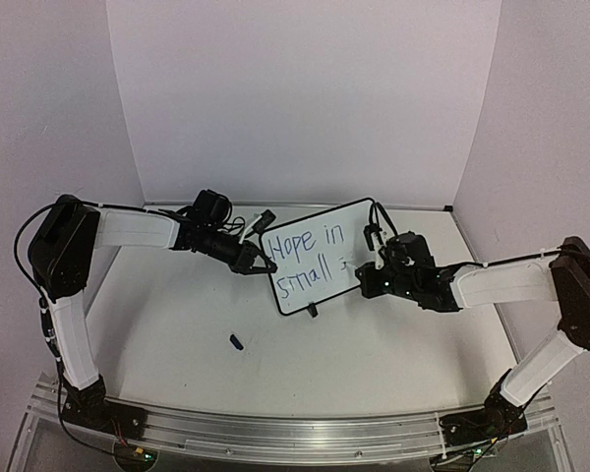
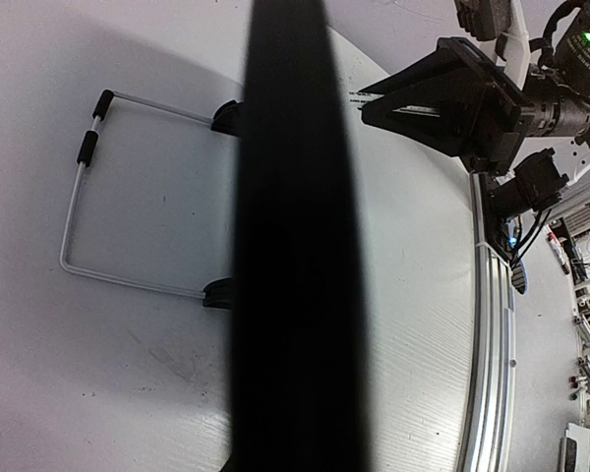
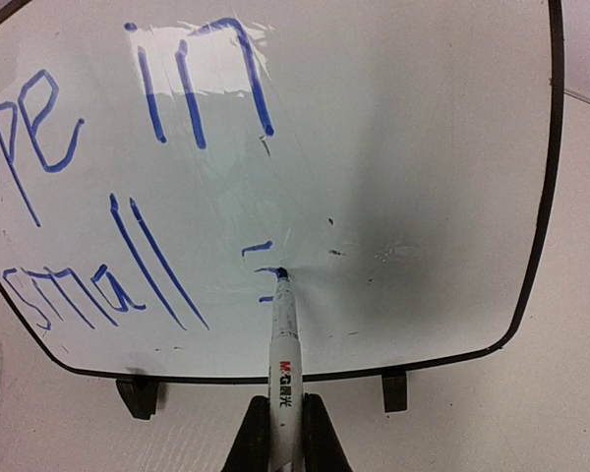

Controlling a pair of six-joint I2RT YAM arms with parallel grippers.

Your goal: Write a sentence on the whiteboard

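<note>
The whiteboard [image 1: 326, 224] stands tilted at the table's middle, and its black frame [image 3: 543, 197] shows in the right wrist view. Its blue sentence [image 1: 310, 254] reads "Hope in small" [image 3: 128, 197], with a few short strokes beside it. My left gripper [image 1: 261, 264] is shut on the board's left edge, which fills the left wrist view as a dark band [image 2: 295, 236]. My right gripper [image 3: 285, 447] is shut on a white marker [image 3: 283, 344]. The marker's blue tip [image 3: 280, 273] touches the board at those short strokes.
A small dark marker cap [image 1: 236, 343] lies on the table in front of the board. A wire stand [image 2: 79, 197] folds out behind the board. An aluminium rail [image 1: 295, 428] runs along the near edge, and white walls enclose the back and sides.
</note>
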